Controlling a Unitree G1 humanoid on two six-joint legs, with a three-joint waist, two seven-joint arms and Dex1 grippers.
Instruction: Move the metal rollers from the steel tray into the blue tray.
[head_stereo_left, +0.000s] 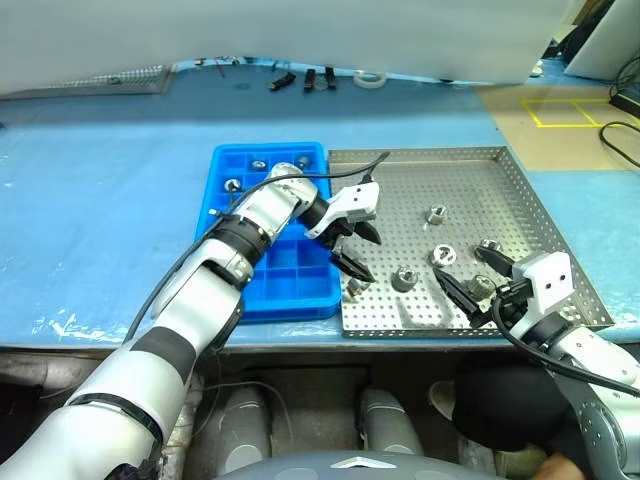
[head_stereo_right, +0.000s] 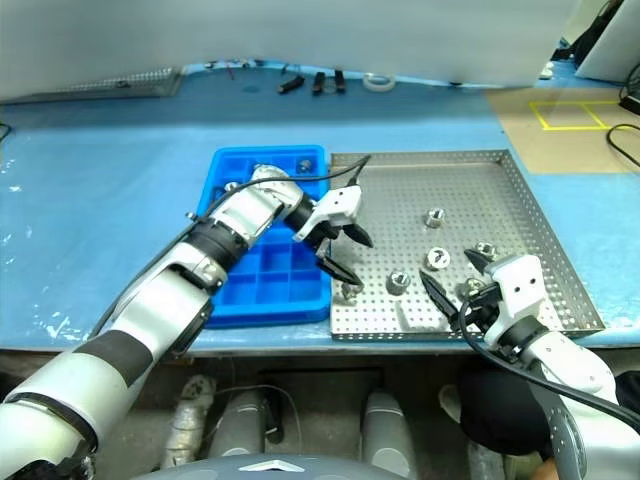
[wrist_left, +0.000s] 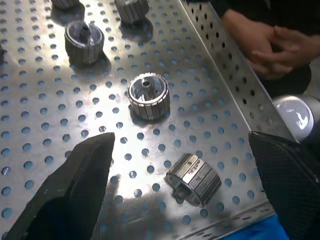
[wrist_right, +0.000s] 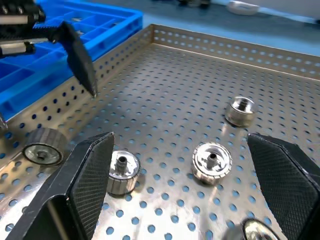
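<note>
Blue sheeting is covering the tabletop (head_stereo_left: 100, 220), where the blue tray (head_stereo_left: 290, 285) is lying touching the steel tray (head_stereo_left: 520, 200). A few metal rollers (head_stereo_left: 403, 279) are already sitting in the blue tray's far compartments; the rest are lying scattered on the perforated floor. The left gripper (head_stereo_left: 352, 248) is hanging spread wide and empty over a tipped roller near the steel tray's front corner beside the blue tray, probably lining up to pick it. The right gripper (head_stereo_left: 465, 285), likewise released, is waiting by the front rim.

Six shiny rollers (head_stereo_left: 437, 213) lie scattered on the steel tray; three more sit in the blue tray's (head_stereo_left: 225, 165) far compartments.
</note>
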